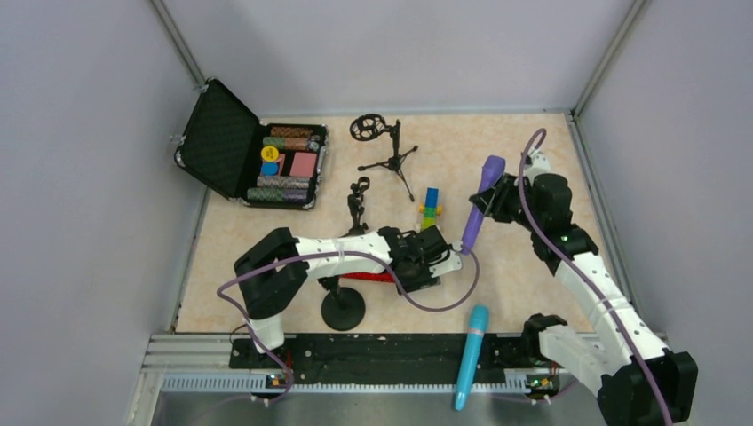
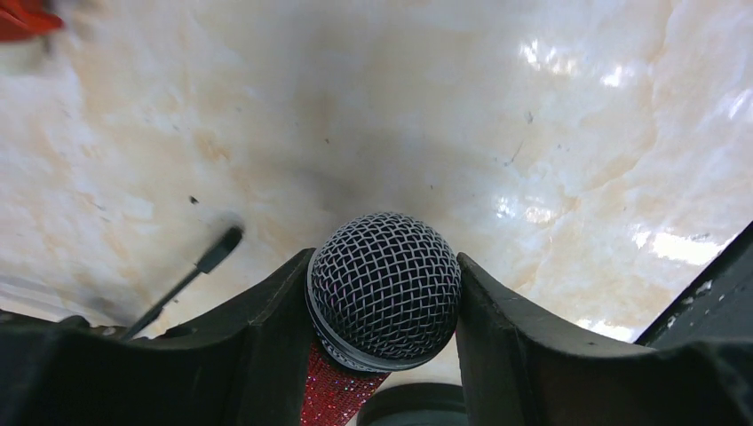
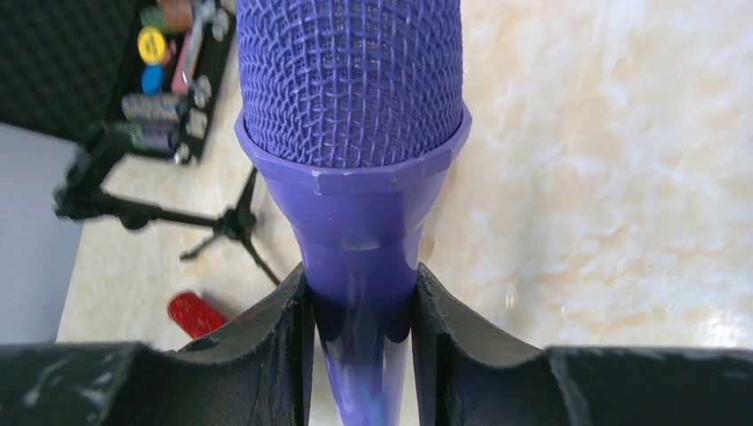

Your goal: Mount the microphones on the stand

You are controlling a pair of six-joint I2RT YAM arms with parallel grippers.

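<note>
Status: no mic is mounted yet.

- Far left: open black case with chips. Not part of the job.
- Round-base stand at near left, clip empty. Tripod stand further back, ring mount also empty.
- Left claw sits just right of the round-base stand. Its jaws are closed in on the red microphone, one finger against each side of the silver mesh head. The glitter body runs back under the wrist. The mic is low over the bench; can't tell if it's lifted or resting.
- Purple microphone is right of centre, up in the air, head pointing away from the arm bases. Right claw is clamped on the neck just below the head. Grip looks square in the wrist view.
- Cyan microphone is loose, lying across the near rail, untouched.

My read: two of three mics are in hand and zero are seated. What's left is seating red and purple in the clips, then fetching cyan. I see three stands for three mics.
</note>
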